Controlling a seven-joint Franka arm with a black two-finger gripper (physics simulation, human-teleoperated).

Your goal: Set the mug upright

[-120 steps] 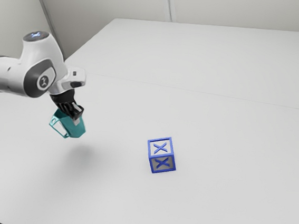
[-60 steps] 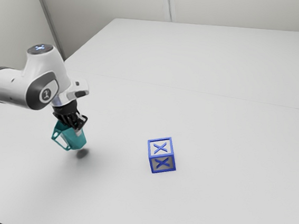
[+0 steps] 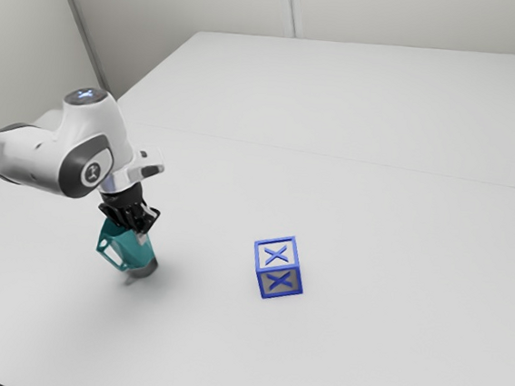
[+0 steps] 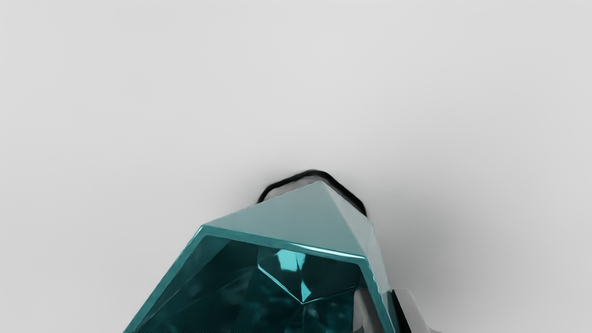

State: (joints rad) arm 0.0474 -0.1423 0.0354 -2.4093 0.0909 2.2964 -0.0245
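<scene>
The mug [image 3: 132,249] could fall over if it is released now, because it leans and its bottom may meet the table [image 3: 361,349] only with one edge. Pressing down at this slant could also make it turn in the grip. It is below the gripper [image 3: 142,235], with its mouth toward it. The gripper is clamped on its wall, one jaw inside, the other outside. Whether the bottom touches the table, I cannot tell.
</scene>
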